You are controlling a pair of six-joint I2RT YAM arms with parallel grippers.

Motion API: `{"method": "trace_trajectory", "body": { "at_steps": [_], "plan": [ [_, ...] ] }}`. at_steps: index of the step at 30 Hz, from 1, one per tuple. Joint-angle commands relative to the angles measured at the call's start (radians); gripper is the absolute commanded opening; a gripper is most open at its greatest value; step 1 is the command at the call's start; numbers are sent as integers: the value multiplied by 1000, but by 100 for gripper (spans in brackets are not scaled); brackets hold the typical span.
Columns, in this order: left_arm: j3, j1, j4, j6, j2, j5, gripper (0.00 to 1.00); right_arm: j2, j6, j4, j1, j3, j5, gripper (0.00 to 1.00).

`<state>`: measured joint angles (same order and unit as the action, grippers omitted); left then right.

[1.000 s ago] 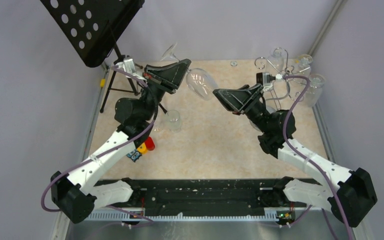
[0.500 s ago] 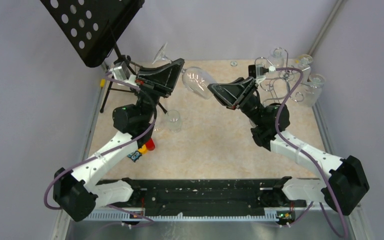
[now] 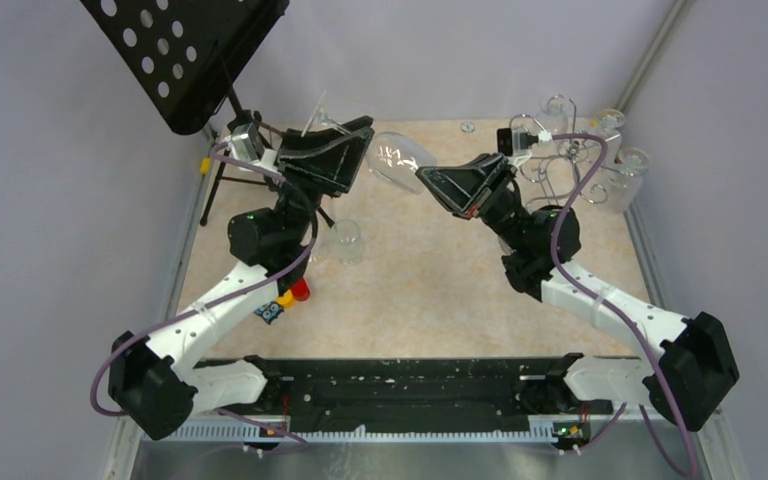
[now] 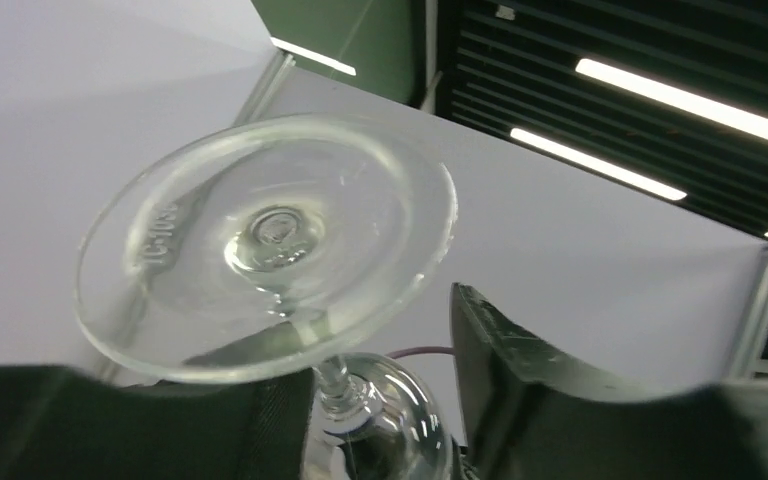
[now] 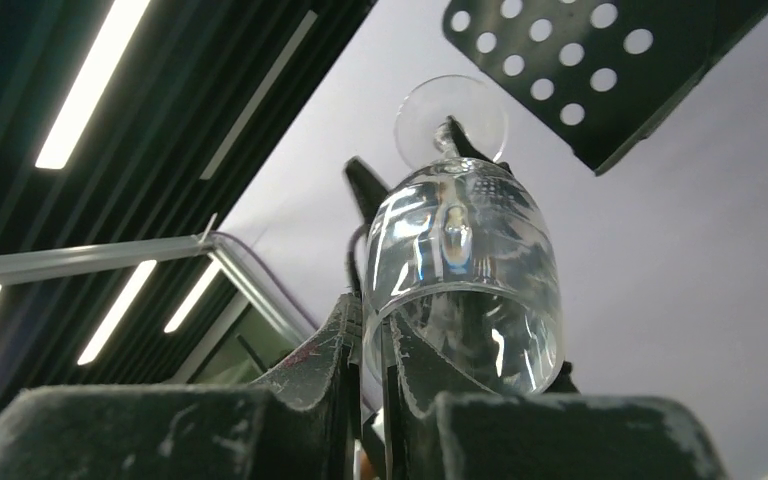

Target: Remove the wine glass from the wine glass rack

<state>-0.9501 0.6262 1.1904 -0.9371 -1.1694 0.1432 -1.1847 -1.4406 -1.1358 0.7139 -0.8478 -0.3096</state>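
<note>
Wine glass point(image 3: 398, 158) lies sideways in the air between your two arms, off the wine glass rack point(image 3: 560, 160), which stands to its right at the table's far right corner. Your right gripper point(image 5: 372, 365) is clenched on the bowl's rim, the glass wall pinched between its fingers. Your left gripper point(image 4: 385, 380) stands released, its fingers apart on either side of the stem, with the round foot just beyond them.
</note>
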Motion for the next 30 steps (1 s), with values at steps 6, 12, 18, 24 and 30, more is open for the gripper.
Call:
{"method": "trace_trajectory", "body": {
  "at_steps": [6, 12, 18, 24, 30],
  "plan": [
    [-10, 6, -301, 88, 138, -6, 74, 53, 271, 298, 9, -151, 83, 0],
    [26, 6, -551, 143, 237, -132, 78, 93, 442, 524, 9, -201, 211, 0],
    [36, 6, -700, 198, 280, -176, 79, 124, 592, 772, 9, -280, 339, 0],
    [27, 6, -876, 332, 328, -267, 79, 62, 818, 1240, 9, -514, 334, 0],
    [-20, 6, -972, 448, 325, -302, 79, 4, 947, 1490, 9, -623, 344, 0]
  ]
}}
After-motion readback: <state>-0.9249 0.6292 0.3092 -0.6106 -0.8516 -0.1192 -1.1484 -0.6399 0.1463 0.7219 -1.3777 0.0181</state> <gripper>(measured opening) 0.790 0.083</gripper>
